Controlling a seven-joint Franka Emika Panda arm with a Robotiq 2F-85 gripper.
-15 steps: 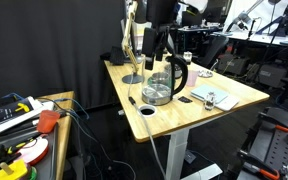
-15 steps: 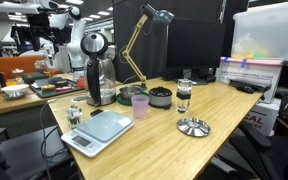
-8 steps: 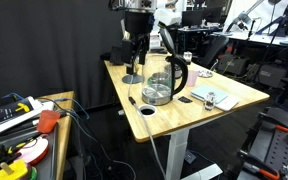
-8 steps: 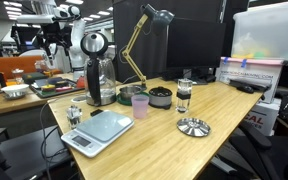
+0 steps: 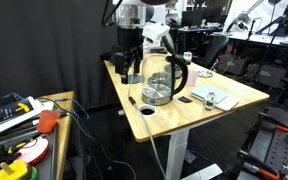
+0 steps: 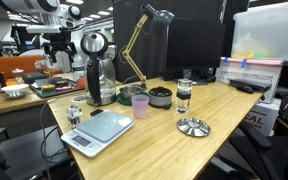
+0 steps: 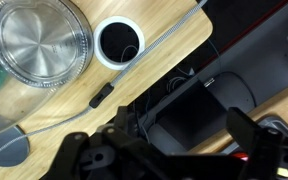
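My gripper (image 5: 128,70) hangs open and empty beside the desk's side edge, apart from the glass kettle (image 5: 162,86) with the black handle. In the other exterior view the gripper (image 6: 59,45) sits behind and to the side of the kettle (image 6: 100,78). The wrist view looks straight down: the kettle (image 7: 39,45) from above, the round cable hole (image 7: 119,43) in the wooden desktop (image 7: 174,40), and a thin cable (image 7: 102,96). The gripper (image 7: 169,152) is over the desk's edge, with dark clutter below between its black fingers (image 7: 252,135).
On the desk stand a desk lamp (image 6: 144,35) with a round base (image 5: 132,78), a kitchen scale (image 6: 99,128), a pink cup (image 6: 140,105), a black bowl (image 6: 160,96), a glass (image 6: 184,95) and a metal disc (image 6: 193,126). A side bench with tools (image 5: 24,125) stands nearby.
The arm has swung from above the kettle toward the desk's side edge and come lower. The jaws stayed open and the objects on the desk have not moved.
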